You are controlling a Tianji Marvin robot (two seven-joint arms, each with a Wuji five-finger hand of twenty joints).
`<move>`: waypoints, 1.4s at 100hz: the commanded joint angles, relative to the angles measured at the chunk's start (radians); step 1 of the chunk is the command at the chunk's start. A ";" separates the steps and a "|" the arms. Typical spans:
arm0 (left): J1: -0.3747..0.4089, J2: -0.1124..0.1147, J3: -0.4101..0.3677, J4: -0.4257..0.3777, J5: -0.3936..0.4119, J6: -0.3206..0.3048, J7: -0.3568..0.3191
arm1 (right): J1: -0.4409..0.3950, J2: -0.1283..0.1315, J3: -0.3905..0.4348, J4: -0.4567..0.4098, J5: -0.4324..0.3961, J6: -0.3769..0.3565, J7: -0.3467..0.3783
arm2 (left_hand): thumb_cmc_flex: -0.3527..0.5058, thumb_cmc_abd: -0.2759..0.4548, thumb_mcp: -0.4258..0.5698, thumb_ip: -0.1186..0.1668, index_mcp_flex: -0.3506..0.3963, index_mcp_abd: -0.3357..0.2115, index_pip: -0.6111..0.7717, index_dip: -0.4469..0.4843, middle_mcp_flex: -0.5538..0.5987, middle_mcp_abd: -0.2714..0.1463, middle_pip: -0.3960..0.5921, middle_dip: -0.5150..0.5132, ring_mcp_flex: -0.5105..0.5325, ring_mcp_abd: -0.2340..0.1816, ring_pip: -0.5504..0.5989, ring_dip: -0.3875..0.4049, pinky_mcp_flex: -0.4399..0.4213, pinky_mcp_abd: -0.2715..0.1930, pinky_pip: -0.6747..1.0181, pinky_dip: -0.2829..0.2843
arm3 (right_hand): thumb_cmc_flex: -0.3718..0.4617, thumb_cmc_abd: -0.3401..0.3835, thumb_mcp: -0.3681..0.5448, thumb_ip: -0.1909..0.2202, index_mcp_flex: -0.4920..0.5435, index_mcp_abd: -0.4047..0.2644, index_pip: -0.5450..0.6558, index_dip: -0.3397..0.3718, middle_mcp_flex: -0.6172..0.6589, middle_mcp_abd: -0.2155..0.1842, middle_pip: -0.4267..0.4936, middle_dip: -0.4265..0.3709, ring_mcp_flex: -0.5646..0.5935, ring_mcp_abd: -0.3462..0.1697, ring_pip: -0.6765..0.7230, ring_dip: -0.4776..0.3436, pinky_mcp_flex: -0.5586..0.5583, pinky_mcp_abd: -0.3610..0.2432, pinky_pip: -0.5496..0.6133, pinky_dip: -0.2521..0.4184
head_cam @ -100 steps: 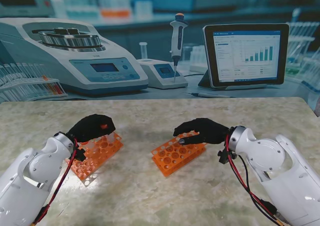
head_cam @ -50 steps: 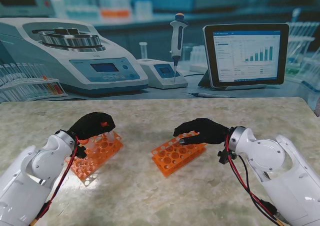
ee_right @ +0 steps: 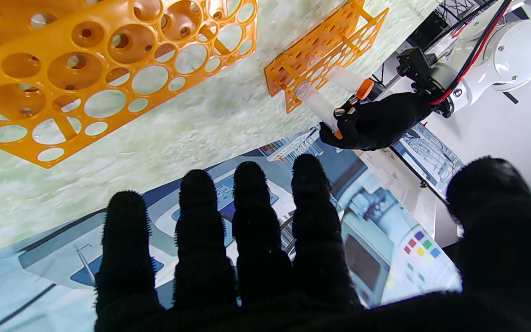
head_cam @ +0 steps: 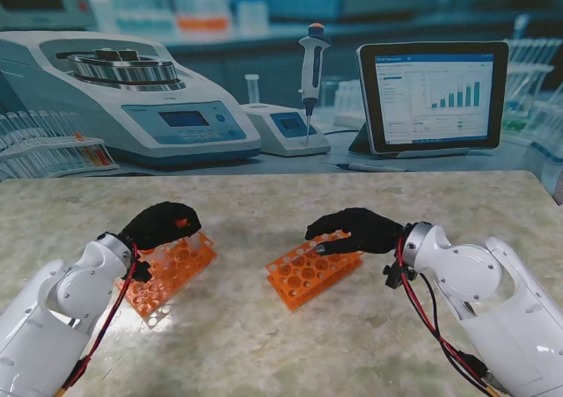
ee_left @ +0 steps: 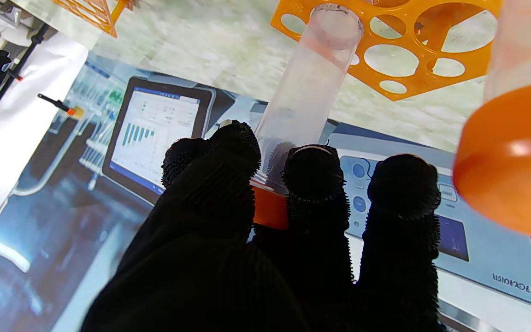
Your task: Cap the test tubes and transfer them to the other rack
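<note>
My left hand point(head_cam: 161, 224) in its black glove hovers over the left orange rack point(head_cam: 171, 269). It is shut on a clear test tube point(ee_left: 307, 87) by the orange cap point(ee_left: 270, 207). The tube leans, and its lower end meets the rack's top plate point(ee_left: 394, 46). A second capped tube point(ee_left: 510, 152) stands close beside it. In the right wrist view the left hand point(ee_right: 376, 120) grips that tube point(ee_right: 316, 103) over its rack point(ee_right: 321, 50). My right hand point(head_cam: 356, 230) hangs open above the right orange rack point(head_cam: 312, 269), fingers point(ee_right: 256, 240) spread and holding nothing.
Both racks lie on a marbled table point(head_cam: 264, 344). Behind its far edge runs a printed lab backdrop with a centrifuge point(head_cam: 132, 98), a pipette point(head_cam: 312, 67) and a tablet point(head_cam: 431, 93). Bare table shows between the racks and nearer to me.
The left hand rose slightly half a second ago and has sunk back to about where it was. The right hand has stayed still over its rack.
</note>
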 commanded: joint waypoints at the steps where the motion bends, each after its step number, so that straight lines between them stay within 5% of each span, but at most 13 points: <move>1: 0.003 0.001 0.007 0.010 -0.009 0.010 -0.012 | -0.007 0.000 -0.002 -0.003 -0.002 0.001 0.003 | 0.142 0.193 0.312 0.061 0.087 0.125 0.195 -0.014 0.190 -0.067 0.280 0.040 -0.004 -0.064 -0.043 0.012 -0.015 0.032 -0.010 0.028 | 0.000 0.002 -0.009 -0.011 0.020 -0.015 -0.002 0.013 0.018 -0.026 -0.010 0.004 0.008 -0.015 -0.019 0.000 -0.014 0.003 -0.011 0.008; 23: 0.001 0.003 0.017 0.016 -0.023 0.022 -0.031 | -0.009 0.000 0.001 -0.003 -0.004 0.000 0.003 | 0.142 0.094 0.258 0.046 0.036 0.178 -0.171 -0.402 0.178 -0.043 0.052 0.023 -0.022 0.063 -0.312 0.003 -0.127 0.065 -0.133 -0.006 | 0.000 0.001 -0.009 -0.011 0.021 -0.017 -0.002 0.013 0.018 -0.027 -0.010 0.004 0.006 -0.015 -0.020 -0.001 -0.014 0.002 -0.011 0.009; 42: 0.004 0.010 0.011 0.011 -0.003 0.025 -0.059 | -0.009 0.000 0.001 -0.003 -0.003 0.000 0.005 | 0.132 0.060 -0.047 0.135 -0.047 0.175 -0.391 -0.677 0.154 -0.045 -0.218 -0.013 -0.114 0.077 -0.568 0.002 -0.289 0.088 -0.315 -0.079 | -0.001 0.002 -0.009 -0.011 0.019 -0.017 -0.002 0.013 0.017 -0.026 -0.011 0.004 0.006 -0.013 -0.020 -0.001 -0.014 0.003 -0.011 0.009; 55: 0.009 0.015 0.005 0.002 0.009 0.024 -0.076 | -0.009 0.001 0.001 -0.002 -0.003 -0.001 0.006 | 0.063 0.052 -0.133 0.144 -0.068 0.142 -0.455 -0.734 0.051 -0.057 -0.179 -0.234 -0.193 0.126 -0.744 -0.185 -0.415 0.135 -0.470 -0.176 | -0.001 0.002 -0.009 -0.011 0.020 -0.017 -0.002 0.013 0.018 -0.027 -0.010 0.004 0.006 -0.013 -0.020 -0.001 -0.015 0.002 -0.012 0.009; 62: 0.011 0.017 0.003 -0.002 0.012 0.022 -0.085 | -0.009 0.001 0.002 -0.002 -0.003 -0.002 0.005 | 0.017 0.046 -0.178 0.143 -0.079 0.126 -0.507 -0.765 -0.012 -0.061 -0.185 -0.542 -0.260 0.175 -0.905 -0.326 -0.487 0.152 -0.578 -0.241 | -0.002 0.002 -0.009 -0.011 0.020 -0.018 -0.002 0.013 0.018 -0.027 -0.011 0.004 0.005 -0.013 -0.020 -0.001 -0.015 0.002 -0.012 0.009; 74: 0.011 0.018 0.003 -0.008 0.015 0.019 -0.089 | -0.010 0.001 0.003 -0.002 -0.003 -0.003 0.005 | -0.072 0.052 -0.202 0.137 -0.089 0.123 -0.621 -0.828 -0.068 -0.048 -0.265 -0.684 -0.342 0.243 -1.102 -0.558 -0.586 0.179 -0.766 -0.364 | -0.003 0.001 -0.009 -0.011 0.019 -0.017 -0.003 0.013 0.019 -0.028 -0.010 0.004 0.006 -0.014 -0.020 -0.001 -0.015 0.003 -0.012 0.009; 86: 0.008 0.016 0.007 -0.008 0.020 0.015 -0.081 | -0.012 0.001 0.004 -0.002 -0.003 -0.005 0.005 | -0.152 0.078 -0.212 0.129 -0.108 0.143 -0.704 -0.895 -0.120 -0.037 -0.305 -0.760 -0.426 0.274 -1.182 -0.685 -0.643 0.192 -0.917 -0.471 | -0.001 0.001 -0.008 -0.011 0.020 -0.018 -0.002 0.013 0.018 -0.026 -0.011 0.004 0.006 -0.012 -0.020 -0.001 -0.016 0.003 -0.013 0.008; 112: 0.000 0.011 0.013 -0.005 0.012 0.006 -0.056 | -0.018 0.001 0.011 -0.004 -0.004 -0.007 0.003 | -0.243 0.166 -0.256 0.119 -0.158 0.193 -0.767 -0.982 -0.180 -0.010 -0.352 -0.868 -0.573 0.285 -1.249 -0.833 -0.714 0.179 -1.190 -0.649 | -0.003 0.001 -0.008 -0.011 0.020 -0.017 -0.002 0.013 0.017 -0.028 -0.011 0.004 0.004 -0.012 -0.021 -0.001 -0.016 0.003 -0.013 0.009; 140: -0.009 0.001 0.027 -0.028 0.001 -0.012 -0.009 | -0.031 -0.001 0.022 -0.012 -0.007 -0.011 -0.006 | -0.278 0.234 -0.263 0.119 -0.200 0.267 -0.827 -1.014 -0.208 -0.004 -0.362 -0.900 -0.595 0.263 -1.255 -0.865 -0.729 0.143 -1.291 -0.693 | -0.003 0.001 -0.008 -0.011 0.018 -0.017 -0.003 0.012 0.016 -0.027 -0.012 0.003 0.001 -0.013 -0.022 -0.002 -0.018 0.002 -0.014 0.008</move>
